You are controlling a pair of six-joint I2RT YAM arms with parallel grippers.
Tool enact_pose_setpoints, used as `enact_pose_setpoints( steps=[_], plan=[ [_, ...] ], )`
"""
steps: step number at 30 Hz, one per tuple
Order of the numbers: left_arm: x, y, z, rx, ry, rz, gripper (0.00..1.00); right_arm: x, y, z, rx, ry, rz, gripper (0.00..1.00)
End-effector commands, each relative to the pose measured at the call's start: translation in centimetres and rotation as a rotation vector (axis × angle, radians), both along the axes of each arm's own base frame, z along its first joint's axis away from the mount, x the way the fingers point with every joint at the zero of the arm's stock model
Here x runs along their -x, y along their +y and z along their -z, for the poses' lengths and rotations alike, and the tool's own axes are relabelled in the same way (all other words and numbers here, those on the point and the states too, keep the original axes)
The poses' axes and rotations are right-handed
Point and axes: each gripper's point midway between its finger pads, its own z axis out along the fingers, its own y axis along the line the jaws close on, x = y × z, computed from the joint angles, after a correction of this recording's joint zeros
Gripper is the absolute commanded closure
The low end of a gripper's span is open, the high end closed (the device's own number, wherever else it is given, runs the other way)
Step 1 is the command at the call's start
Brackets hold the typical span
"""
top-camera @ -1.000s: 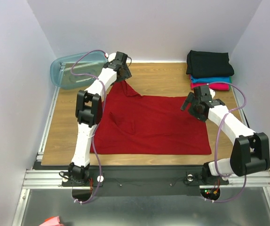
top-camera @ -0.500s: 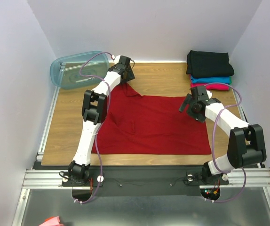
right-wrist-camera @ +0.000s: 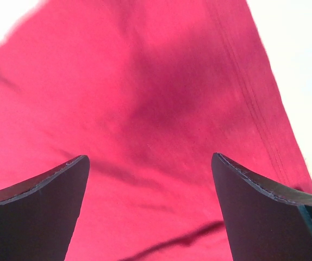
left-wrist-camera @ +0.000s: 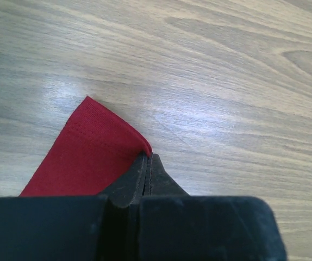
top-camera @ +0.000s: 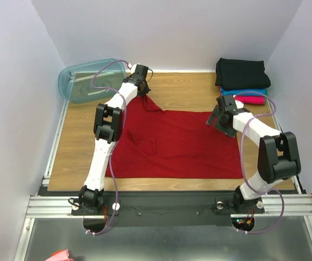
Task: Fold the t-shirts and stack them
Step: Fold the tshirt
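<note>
Red t-shirt (top-camera: 172,144): spread flat mid-tabletop (top-camera: 183,89), hem along right edge, one corner drawn toward far-left.
L arm: left gripper (left-wrist-camera: 148,162) clenched, pinching that far-left corner of red cloth; corner low over bare wood, contact w/ wood unclear.
R arm: right gripper (right-wrist-camera: 149,157) released, fingers wide apart, over shirt's far-right area; contact w/ cloth not discernible.
Stack, far-right corner: black t-shirt (top-camera: 242,73) on top, teal t-shirt (top-camera: 243,92) under it, magenta t-shirt (top-camera: 255,99) at bottom.
Tub (top-camera: 88,80): pale blue, translucent, far-left corner, overhanging edge.
</note>
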Motion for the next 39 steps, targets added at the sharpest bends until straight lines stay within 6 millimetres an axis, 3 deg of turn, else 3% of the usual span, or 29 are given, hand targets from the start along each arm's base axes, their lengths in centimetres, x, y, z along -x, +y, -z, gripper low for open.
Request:
enact_pose_setpoints(
  steps=[1, 7, 12, 19, 28, 35, 39],
  plan=[
    [0.0, 0.6, -1.8, -0.028, -0.036, 0.018, 1.0, -4.4, -0.4, -3.5, 0.035, -0.137, 0.054, 0.0],
    [1.1, 1.1, -5.5, -0.026, -0.091, 0.019, 1.0, -9.3, -2.0, -5.8, 0.152, -0.209, 0.117, 0.0],
    [2.4, 1.8, -8.4, -0.023, -0.137, 0.016, 1.0, -11.9, -1.7, -5.5, 0.166, -0.215, 0.121, 0.01],
    [3.5, 2.7, -7.8, -0.065, -0.122, 0.023, 1.0, -14.4, -3.6, -4.5, 0.273, -0.201, 0.154, 0.06],
    [5.5, 3.0, -8.2, -0.049, -0.115, 0.031, 1.0, -15.3, -6.2, -2.8, 0.304, -0.167, 0.2, 0.18],
    [7.2, 3.3, -8.4, -0.019, -0.105, 0.011, 1.0, -15.0, -6.2, -0.1, 0.291, -0.118, 0.208, 0.19],
    [8.6, 3.5, -7.9, -0.008, -0.086, -0.004, 1.0, -14.4, -6.0, 1.6, 0.273, -0.086, 0.213, 0.26]
  ],
)
